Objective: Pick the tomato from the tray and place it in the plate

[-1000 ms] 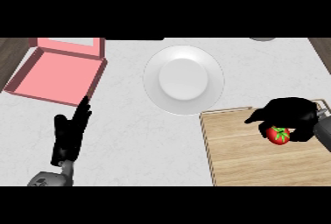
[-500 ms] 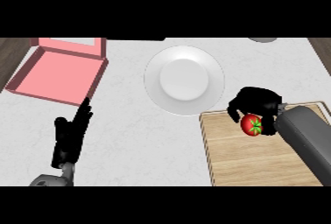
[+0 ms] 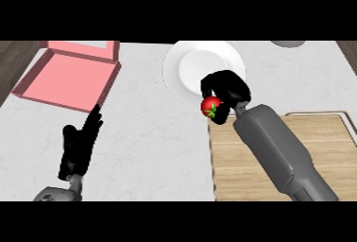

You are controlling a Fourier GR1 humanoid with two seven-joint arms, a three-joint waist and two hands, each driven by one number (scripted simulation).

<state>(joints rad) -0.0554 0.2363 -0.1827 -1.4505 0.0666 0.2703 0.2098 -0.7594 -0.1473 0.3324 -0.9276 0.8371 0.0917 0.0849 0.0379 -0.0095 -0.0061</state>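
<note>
Table [image 3: 153,156]: a pale grey top fills most of my view, with a dark wood-look strip along its far left and far right edges.
Plate [image 3: 191,66]: white and round, at the far middle of the table; I use it as my landmark.
Tray [image 3: 327,137]: light wood with a raised rim, on the near right side of the plate, its far left corner close to the plate's near edge.
Tomato [image 3: 211,106]: red with a green stalk, lifted off the tray, at the plate's near edge, just above the tray's far left corner.
My right hand [image 3: 226,90]: fingers curled round the tomato, which sits under them on the near left side of my palm; the hand lies over the near right part of the plate.
My left hand [image 3: 80,144]: fingers straight and pressed together, pointing away from me, well to the near left of the plate, holding nothing.
Pink box [image 3: 70,78]: open, lid raised, to the left of the plate.
Grey round thing [image 3: 287,43]: only its near edge shows, far right of the plate.
</note>
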